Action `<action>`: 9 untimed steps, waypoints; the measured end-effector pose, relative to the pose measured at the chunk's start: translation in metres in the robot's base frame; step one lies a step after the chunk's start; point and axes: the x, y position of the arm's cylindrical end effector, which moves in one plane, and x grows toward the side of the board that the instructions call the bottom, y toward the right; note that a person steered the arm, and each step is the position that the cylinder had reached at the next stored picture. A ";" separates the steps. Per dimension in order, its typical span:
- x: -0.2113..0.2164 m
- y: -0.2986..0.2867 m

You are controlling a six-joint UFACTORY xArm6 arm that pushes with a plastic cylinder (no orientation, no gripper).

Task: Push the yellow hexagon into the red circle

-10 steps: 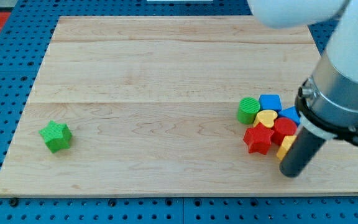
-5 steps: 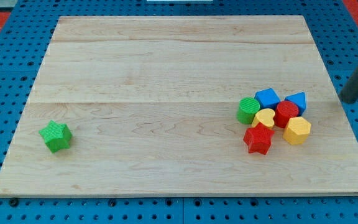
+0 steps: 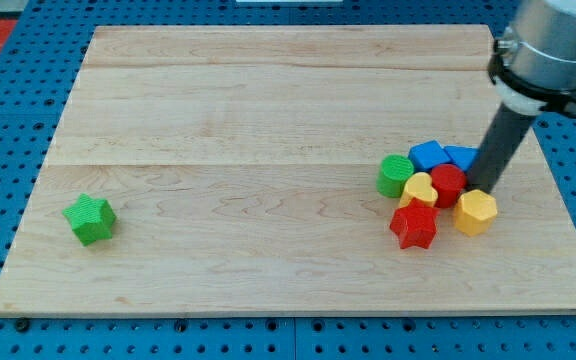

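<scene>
The yellow hexagon (image 3: pixel 476 212) lies at the right of the wooden board (image 3: pixel 268 120), touching the lower right side of the red circle (image 3: pixel 448 185). My tip (image 3: pixel 485 187) stands just above the yellow hexagon and right of the red circle, close against both. The rod partly hides a blue block (image 3: pixel 461 157) behind it.
Packed around the red circle are a yellow heart (image 3: pixel 419 189), a red star (image 3: pixel 413 226), a green round block (image 3: pixel 396 176) and a second blue block (image 3: pixel 429 156). A green star (image 3: pixel 90 219) lies alone at the view's left.
The rod went from the cluster's lower right out to the right edge, then came back in above the yellow hexagon. The cluster has shifted slightly to the left.
</scene>
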 end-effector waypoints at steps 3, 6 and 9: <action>-0.048 0.045; -0.030 0.038; 0.079 0.065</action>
